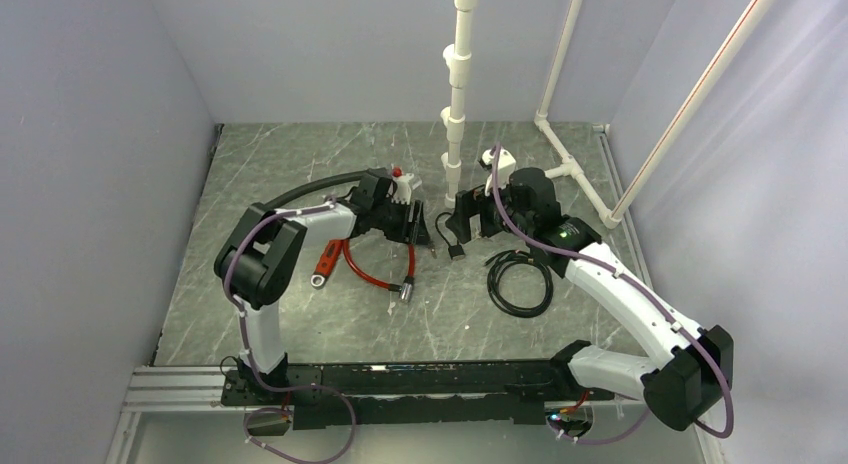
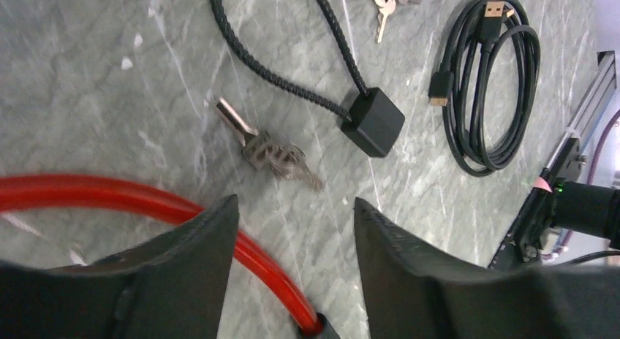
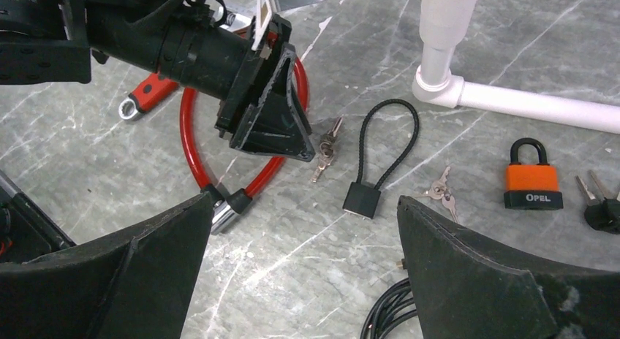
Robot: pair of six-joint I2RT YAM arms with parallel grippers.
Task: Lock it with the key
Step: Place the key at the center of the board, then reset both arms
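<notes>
key [image 2: 281,153]: small silver bunch, two or three keys on one ring, lying flat, blades angled diagonally. Centre of left wrist frame; just above centre in right wrist frame [image 3: 324,150].

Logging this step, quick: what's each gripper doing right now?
Left gripper: open, holding nothing.
Right gripper: open, holding nothing.

Overhead plus low wrist views sharing keys [image 2: 274,153]
</notes>
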